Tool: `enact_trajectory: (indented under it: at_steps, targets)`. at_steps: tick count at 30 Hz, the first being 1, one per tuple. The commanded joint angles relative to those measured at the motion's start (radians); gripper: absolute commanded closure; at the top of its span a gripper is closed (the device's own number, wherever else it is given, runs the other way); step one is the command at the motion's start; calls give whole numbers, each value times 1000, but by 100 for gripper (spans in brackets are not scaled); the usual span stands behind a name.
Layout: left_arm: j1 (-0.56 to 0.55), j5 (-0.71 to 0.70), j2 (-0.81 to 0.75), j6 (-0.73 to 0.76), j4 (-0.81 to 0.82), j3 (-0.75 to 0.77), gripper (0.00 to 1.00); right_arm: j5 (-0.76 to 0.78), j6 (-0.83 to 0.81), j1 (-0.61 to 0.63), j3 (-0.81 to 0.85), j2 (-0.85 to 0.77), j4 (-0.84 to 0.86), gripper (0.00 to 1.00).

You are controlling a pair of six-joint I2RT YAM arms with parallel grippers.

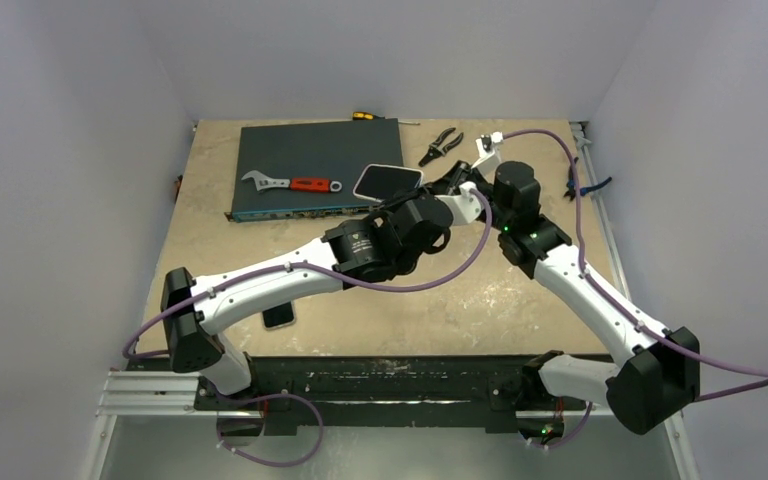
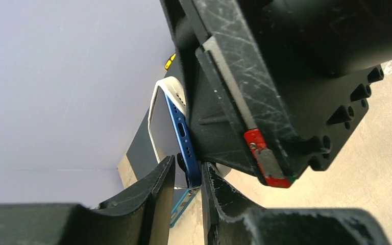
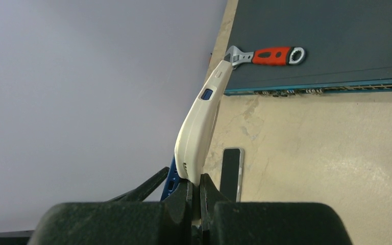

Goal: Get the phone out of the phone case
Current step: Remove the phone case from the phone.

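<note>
While both arms met in the air over the counter (image 1: 520,300), the cased handset hung between them, apart from the surface. Far left, near edge: a second dark handset (image 1: 278,316) lay flat. Behind it, an adjustable wrench (image 1: 290,183) rested on a network switch (image 1: 310,150). Next right, the blue phone (image 2: 179,127) was raised, with its lower end standing out of the white case (image 3: 199,117) and its upper end apparently seated in it.

Left tool (image 2: 189,166): fingers drawn in on the phone's lower corner, still closing on it across its thickness. Contact at the outer finger was not fully visible.

Right tool (image 3: 196,188): fingers pressed nearly together on the thin rim at the case's bottom edge.

Risks, as judged: both holds would be small corner holds. If the arms parted faster than the top lip released, the phone could slip from the left tool and drop onto the counter. The rim could also pull out of the right tool. Twisting would flex the case rather than free the phone.
</note>
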Motion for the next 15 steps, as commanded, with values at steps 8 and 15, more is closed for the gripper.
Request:
enact_trajectory:
  at_steps: [8, 15]
  targets:
    - [26, -92, 46, 45, 72, 10, 100, -160, 46, 17, 72, -98, 60, 100]
    - [24, -76, -12, 30, 118, 0, 100, -126, 40, 17, 71, -96, 38, 100]
